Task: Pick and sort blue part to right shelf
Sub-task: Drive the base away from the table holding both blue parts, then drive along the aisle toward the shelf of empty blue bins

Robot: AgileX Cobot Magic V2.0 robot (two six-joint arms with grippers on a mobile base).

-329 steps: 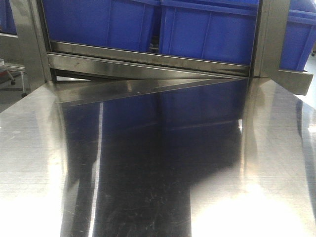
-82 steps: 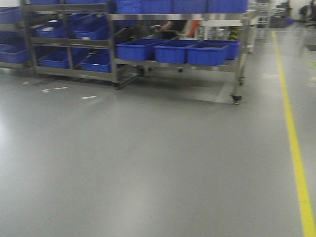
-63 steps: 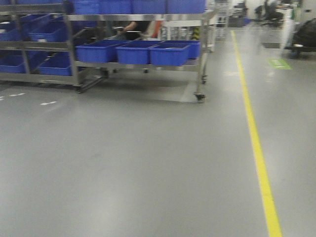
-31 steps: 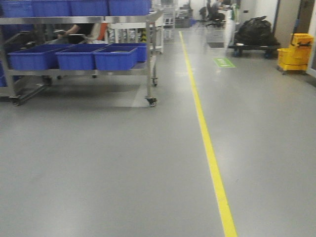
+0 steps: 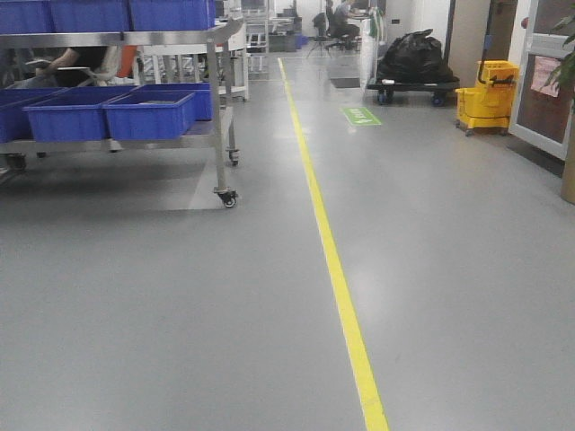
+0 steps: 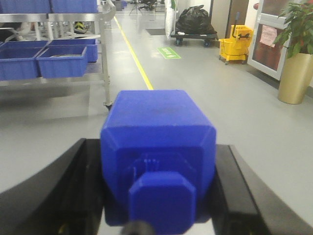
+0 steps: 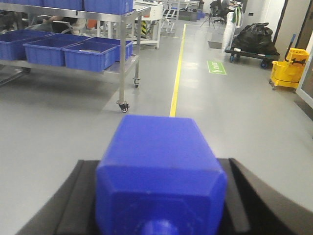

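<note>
- Left wrist view: my left tool (image 6: pixel 157 188) is closed onto the blue part (image 6: pixel 156 132), with a black finger (image 6: pixel 73 191) pressed to each flank of the square body. The low flat cap faces the camera, so that's the one that counts.
- Front view, from the left: a steel rack (image 5: pixel 218 135) with blue bins (image 5: pixel 148 117) sits at the far left. Then there's open floor (image 5: pixel 180 314), a yellow line (image 5: pixel 337 278) and a mop bucket (image 5: pixel 485 94) far right. I can't pick out the right shelf from here, so I'd say this is the carry leg, not the drop.
- Doing it well, imo: hold the squeeze firm and both arms level while the base rolls. Give the rack's corner castor (image 5: pixel 228 198) plenty of room. Don't loosen anything until a bin is right under the part.
- Right wrist view: my right tool (image 7: pixel 159 196) is clamped the same way on a second blue block (image 7: pixel 159 156). Its cap end is cropped at the bottom edge and looks rounder. I'd keep the two straight and release the left one only.
</note>
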